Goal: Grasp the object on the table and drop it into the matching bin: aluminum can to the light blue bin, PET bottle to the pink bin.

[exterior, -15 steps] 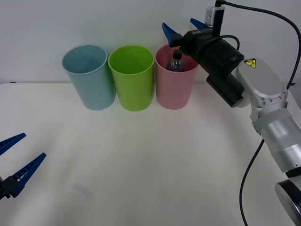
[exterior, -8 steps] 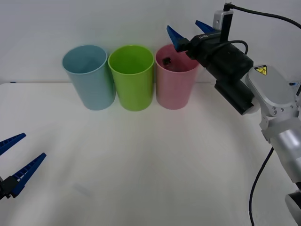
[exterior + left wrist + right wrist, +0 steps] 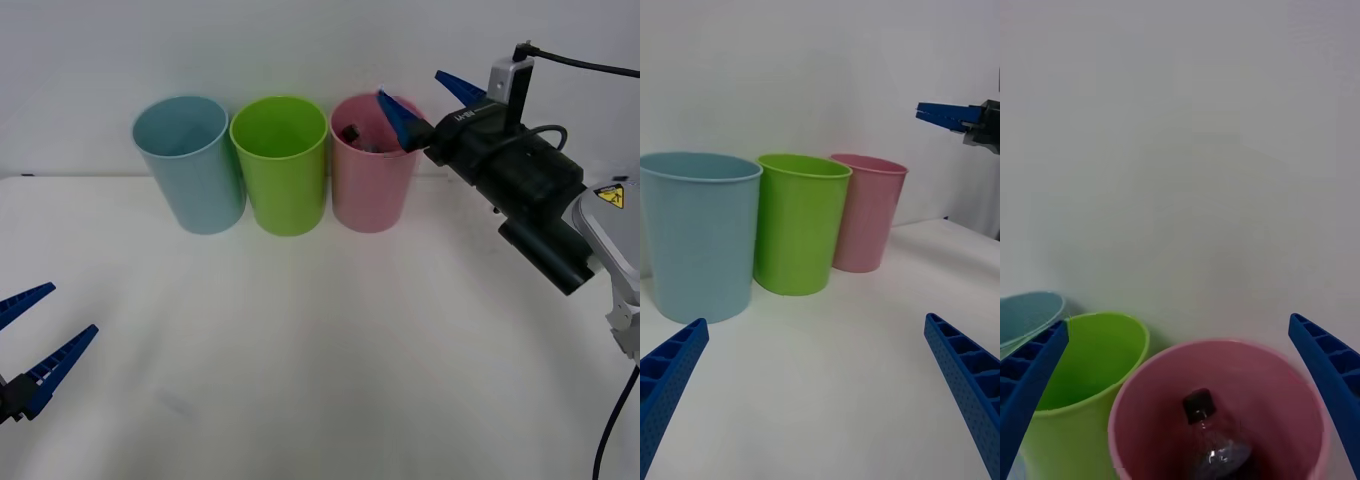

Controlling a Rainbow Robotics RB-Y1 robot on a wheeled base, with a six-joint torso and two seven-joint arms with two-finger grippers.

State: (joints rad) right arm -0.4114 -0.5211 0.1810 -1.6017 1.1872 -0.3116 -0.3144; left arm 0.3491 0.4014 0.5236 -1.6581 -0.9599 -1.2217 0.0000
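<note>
Bottle (image 3: 1206,439) lies inside the pink bin (image 3: 372,190), cap uppermost and leaning against the inner wall; in the front view its black cap shows just below the rim. Pink bin stands upright at the far edge of the tabletop (image 3: 320,340), at about 12 o'clock from the robot, touching or just beside the green bin (image 3: 281,165) on its left. Light blue bin (image 3: 190,163) stands at about 11 o'clock, just beside the green bin, the three in one row. Right gripper (image 3: 425,100) is raised at about 1 o'clock, beside the pink bin's right rim, fingers spread apart and holding nothing; one fingertip overlaps the rim in the front view. Left gripper (image 3: 28,345) is raised at about 8 o'clock, near the tabletop's near edge, well apart from the bins, fingers spread apart and holding nothing.
</note>
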